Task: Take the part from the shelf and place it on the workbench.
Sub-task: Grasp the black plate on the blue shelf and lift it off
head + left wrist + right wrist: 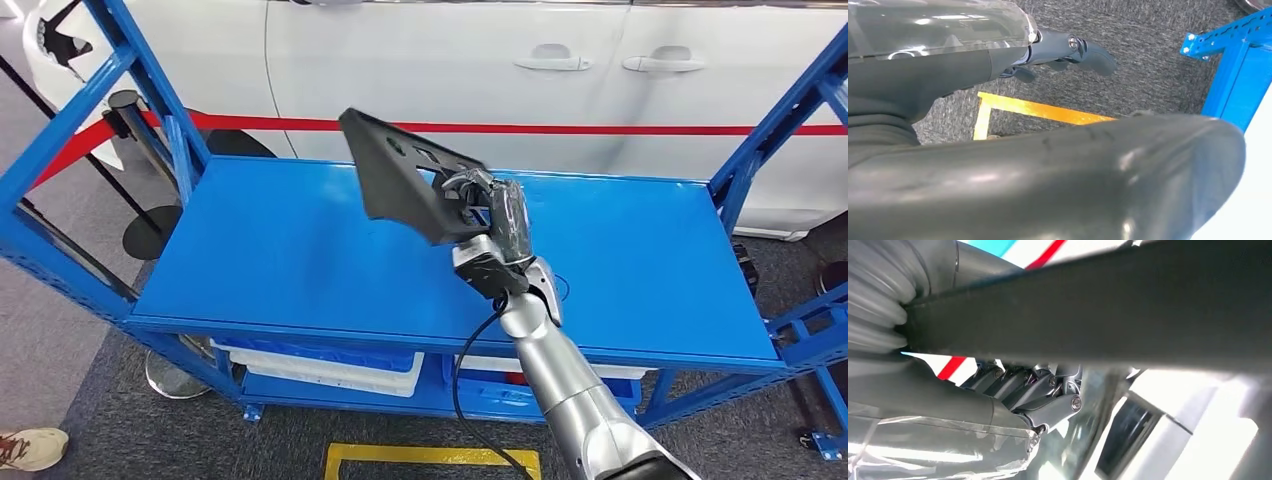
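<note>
Head view: a black flat plastic panel (400, 175), judged light and stiff, is gripped at one edge by the right hand (487, 212) above the blue worktop (300, 260); left hand (1068, 50) state cannot be told.

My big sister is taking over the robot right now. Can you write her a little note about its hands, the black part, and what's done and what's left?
Right hand: holds the black part, tilted, in the air above the blue shelf top.
Left hand: hangs low over the carpet, holding nothing, fingers open.
Done: the part is gripped and lifted.
Left: carry it to the workbench and set it down.
</note>
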### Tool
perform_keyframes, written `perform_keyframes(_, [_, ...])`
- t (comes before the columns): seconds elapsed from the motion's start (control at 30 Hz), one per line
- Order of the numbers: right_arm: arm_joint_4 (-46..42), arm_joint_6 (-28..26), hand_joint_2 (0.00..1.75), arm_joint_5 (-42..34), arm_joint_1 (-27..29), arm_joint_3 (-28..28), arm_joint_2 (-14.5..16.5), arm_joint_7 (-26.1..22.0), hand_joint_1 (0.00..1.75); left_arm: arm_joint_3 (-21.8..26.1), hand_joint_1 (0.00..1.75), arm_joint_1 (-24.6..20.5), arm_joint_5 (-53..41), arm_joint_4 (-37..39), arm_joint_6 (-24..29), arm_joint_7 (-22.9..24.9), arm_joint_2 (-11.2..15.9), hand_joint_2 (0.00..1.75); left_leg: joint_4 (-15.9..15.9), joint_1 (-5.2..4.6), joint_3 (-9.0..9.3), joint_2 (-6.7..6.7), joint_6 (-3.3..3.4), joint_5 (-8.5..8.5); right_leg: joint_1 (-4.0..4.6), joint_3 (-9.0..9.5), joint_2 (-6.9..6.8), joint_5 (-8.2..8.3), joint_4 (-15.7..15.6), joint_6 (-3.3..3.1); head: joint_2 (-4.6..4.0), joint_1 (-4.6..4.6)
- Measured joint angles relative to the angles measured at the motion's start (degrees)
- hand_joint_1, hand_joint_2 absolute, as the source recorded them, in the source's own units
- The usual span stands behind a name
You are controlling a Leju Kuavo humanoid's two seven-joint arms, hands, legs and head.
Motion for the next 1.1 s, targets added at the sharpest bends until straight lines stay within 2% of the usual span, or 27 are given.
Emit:
perform_keyframes(0.07, [-8.13,7.15,1.75,-9.82,2.63,0.85,0.02,-1.06,1.75,0.37,0.0,0.03,0.11,0.0,0.15,-0.59,0.03,0.0,-0.08,0.11,0.02,0.05,-0.74,-0.21,-0.11,0.02,0.05,0.24,-0.35,-0.8,0.0,-0.01])
perform_keyframes(0.1, [-12.02,11.32,1.75,-15.04,3.87,1.41,-0.01,-1.36,1.75,0.52,0.0,0.02,0.19,0.0,0.26,-0.92,0.04,0.0,0.86,0.17,-0.35,0.1,-0.98,-1.03,-0.21,0.11,0.02,0.4,-0.62,-1.25,0.0,-0.04])
perform_keyframes(0.13, [-15.75,15.67,1.75,-20.33,5.02,1.99,-0.04,-1.41,1.75,0.64,0.0,0.0,0.27,0.0,0.37,-1.19,0.05,0.0,2.85,0.21,-1.17,0.15,-1.14,-2.41,-0.31,0.21,-0.02,0.52,-0.87,-1.63,0.0,-0.08])
perform_keyframes(0.2, [-22.24,23.99,1.75,-30.07,7.15,3.1,-0.22,-0.35,1.75,0.91,0.0,0.0,0.49,0.0,0.69,-1.51,0.06,0.0,9.98,0.23,-4.25,0.22,-1.26,-6.24,-0.09,0.27,-0.1,0.47,-0.89,-2.11,0.0,-0.11])
perform_keyframes(0.23, [-25.0,27.82,1.75,-34.42,8.13,3.63,-0.41,0.6,1.75,1.04,0.0,0.02,0.58,0.0,0.84,-1.57,0.07,0.0,13.45,0.22,-5.78,0.22,-1.3,-7.54,0.08,0.27,-0.11,0.39,-0.79,-2.25,0.0,-0.1])
perform_keyframes(0.27, [-27.58,31.49,1.75,-38.36,9.05,4.21,-0.71,1.73,1.75,1.17,0.0,0.04,0.65,0.0,0.96,-1.6,0.07,0.0,15.52,0.2,-6.7,0.22,-1.28,-7.9,0.24,0.28,-0.11,0.29,-0.68,-2.37,0.0,-0.09])
perform_keyframes(0.3, [-29.83,34.85,1.75,-41.62,9.83,4.82,-1.06,2.84,1.75,1.29,0.0,0.05,0.65,0.0,1.03,-1.59,0.08,0.0,15.44,0.19,-6.64,0.22,-1.17,-7.15,0.37,0.31,-0.07,0.19,-0.54,-2.45,0.0,-0.09])
perform_keyframes(0.33, [-31.69,37.81,1.75,-44.11,10.49,5.46,-1.46,3.75,1.75,1.38,0.0,0.03,0.61,0.0,1.08,-1.57,0.09,0.0,13.14,0.16,-5.52,0.22,-0.97,-5.47,0.46,0.38,0.0,0.1,-0.38,-2.48,0.0,-0.09])
perform_keyframes(0.37, [-33.33,40.52,1.75,-46.06,11.05,6.16,-1.89,4.45,1.75,1.48,0.0,-0.01,0.56,0.0,1.14,-1.51,0.1,0.0,9.36,0.09,-3.74,0.22,-0.66,-3.4,0.52,0.43,0.08,-0.01,-0.22,-2.44,0.0,-0.08])
perform_keyframes(0.43, [-35.82,44.96,1.75,-48.33,12.07,7.57,-2.82,5.19,1.75,1.65,0.0,-0.14,0.46,0.0,1.3,-1.29,0.17,0.0,2.94,-0.25,-0.7,0.18,-0.04,-0.95,0.7,0.23,0.23,-0.11,0.19,-2.12,0.0,-0.06])
perform_keyframes(0.47, [-36.85,46.51,1.75,-48.84,12.54,8.29,-3.32,5.34,1.75,1.7,0.0,-0.2,0.4,0.0,1.44,-1.14,0.21,0.0,1.39,-0.44,-0.08,0.14,0.19,-0.59,0.72,0.03,0.27,-0.08,0.35,-1.9,0.0,-0.04])
perform_keyframes(0.57, [-39.56,48.87,1.75,-49.14,13.53,10.14,-4.6,5.7,1.75,1.75,0.0,-0.27,0.11,0.0,1.81,-0.63,0.22,0.0,0.54,-0.51,-0.18,0.15,0.82,-0.18,0.63,-0.32,0.33,0.03,0.5,-1.03,0.0,-0.04])
perform_keyframes(0.6, [-40.4,49.23,1.75,-49.11,13.65,10.58,-4.97,5.89,1.75,1.75,0.0,-0.33,0.03,0.0,1.84,-0.48,0.2,0.0,0.28,-0.37,-0.23,0.23,1.18,0.14,0.59,-0.49,0.3,-0.68,1.01,-0.7,0.0,0.02])
perform_keyframes(0.63, [-41.22,49.5,1.75,-48.99,13.68,10.93,-5.37,6.09,1.75,1.76,0.0,-0.42,-0.03,0.0,1.85,-0.31,0.17,0.0,0.0,-0.21,-0.35,0.33,1.54,0.5,0.53,-0.99,0.28,-2.2,2.54,-0.4,0.0,0.13])
perform_keyframes(0.73, [-43.16,49.78,1.75,-47.68,14.17,11.8,-6.78,6.1,1.75,1.79,0.0,-0.61,-0.04,0.0,1.87,0.45,0.14,0.0,-0.2,-0.15,-1.26,0.49,1.99,1.37,0.07,-4.18,0.14,-8.82,12.31,0.36,0.0,0.4])
perform_keyframes(0.77, [-43.56,49.8,1.75,-47.05,14.52,12.04,-7.32,5.75,1.75,1.84,0.0,-0.61,0.03,0.0,1.89,0.75,0.14,0.0,-0.19,-0.15,-1.67,0.52,1.97,1.69,-0.07,-4.71,0.12,-9.84,14.69,0.53,0.0,0.42])
perform_keyframes(0.8, [-43.86,49.8,1.75,-46.47,14.86,12.21,-7.86,5.23,1.75,1.93,0.0,-0.61,0.13,0.0,1.91,1.06,0.14,0.0,-0.18,-0.14,-2.09,0.53,1.9,2.02,-0.2,-4.35,0.11,-9.73,15.18,0.65,0.0,0.42])
perform_keyframes(0.83, [-44.03,49.88,1.75,-46.08,15.11,12.32,-8.4,4.6,1.75,2.03,0.0,-0.6,0.27,0.0,1.94,1.38,0.12,0.0,-0.17,-0.13,-2.51,0.53,1.79,2.38,-0.32,-2.75,0.09,-8.53,13.29,0.69,0.0,0.43])
perform_keyframes(0.9, [-44.18,50.18,1.75,-45.77,15.27,12.46,-9.31,3.42,1.75,2.22,0.0,-0.59,0.53,0.0,2.02,2.0,0.08,0.0,-0.13,-0.14,-3.2,0.49,1.4,3.1,-0.4,2.66,0.05,-5.77,5.22,0.55,0.0,0.43])
perform_keyframes(0.93, [-44.21,50.38,1.75,-45.75,15.31,12.51,-9.69,2.93,1.75,2.32,0.0,-0.59,0.63,0.0,2.08,2.28,0.06,0.0,-0.15,-0.17,-3.38,0.48,1.1,3.45,-0.27,4.94,0.08,-4.83,1.64,0.4,0.0,0.38])
perform_keyframes(0.97, [-44.22,50.55,1.75,-45.72,15.34,12.55,-10.04,2.5,1.75,2.43,0.0,-0.59,0.68,0.0,2.14,2.58,0.05,0.0,-0.19,-0.2,-3.43,0.46,0.74,3.8,-0.11,6.27,0.12,-4.46,-0.58,0.23,0.0,0.42])
perform_keyframes(1.0, [-44.23,50.68,1.75,-45.62,15.38,12.58,-10.36,2.06,1.75,2.54,0.0,-0.58,0.69,0.0,2.22,3.0,0.05,0.0,-0.29,-0.21,-3.47,0.46,0.35,4.19,0.1,6.65,0.17,-4.39,-1.49,0.06,0.0,0.46])
perform_keyframes(1.07, [-44.23,50.8,1.75,-45.25,15.43,12.63,-10.89,1.28,1.75,2.75,0.0,-0.51,0.61,0.0,2.42,4.02,0.07,0.0,-0.53,-0.16,-3.59,0.43,-0.42,4.83,0.18,6.07,0.12,-3.55,-1.61,-0.58,0.0,0.61])
perform_keyframes(1.1, [-44.24,50.78,1.75,-45.02,15.45,12.65,-11.06,1.0,1.75,2.85,0.0,-0.43,0.56,0.0,2.57,4.48,0.1,0.0,-0.2,-0.13,-3.95,0.41,-0.71,4.25,0.1,5.64,0.02,-3.03,-1.74,-1.06,0.0,0.61])
